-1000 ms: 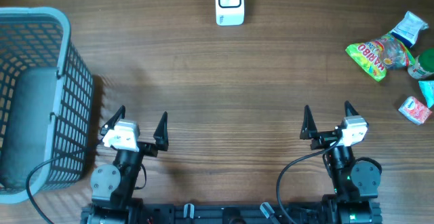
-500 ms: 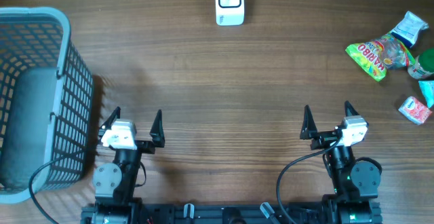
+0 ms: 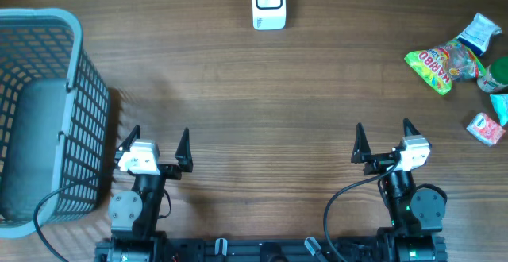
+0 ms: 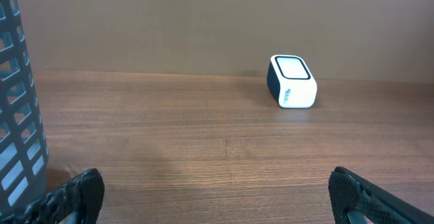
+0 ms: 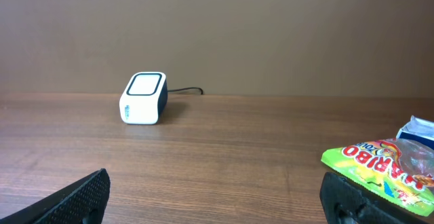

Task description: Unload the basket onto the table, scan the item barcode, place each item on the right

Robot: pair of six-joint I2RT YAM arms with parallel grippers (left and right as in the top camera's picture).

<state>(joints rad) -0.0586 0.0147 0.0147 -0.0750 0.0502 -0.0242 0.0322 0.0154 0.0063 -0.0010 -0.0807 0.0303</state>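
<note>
The white barcode scanner (image 3: pixel 268 2) stands at the table's far edge, centre; it also shows in the left wrist view (image 4: pixel 293 81) and the right wrist view (image 5: pixel 144 98). A green Haribo bag (image 3: pixel 440 66) (image 5: pixel 383 166) lies at the far right among other small packets. My left gripper (image 3: pixel 160 137) (image 4: pixel 217 203) is open near the front edge, with only bare wood between its fingers. My right gripper (image 3: pixel 382 131) (image 5: pixel 217 200) is open too and holds nothing. The bag lies just beyond its right finger (image 5: pixel 352 200).
A grey mesh basket (image 3: pixel 48 16) (image 4: pixel 13 115) fills the left side, close to my left gripper. By the bag lie a blue-white packet (image 3: pixel 480 30), a green item (image 3: pixel 498 75), a teal one (image 3: pixel 500 103) and a pink packet (image 3: pixel 484 127). The scanner's cable (image 5: pixel 186 89) trails behind it.
My left gripper has shifted slightly to the left and squared up, then held still. The right arm and the items have not moved.
</note>
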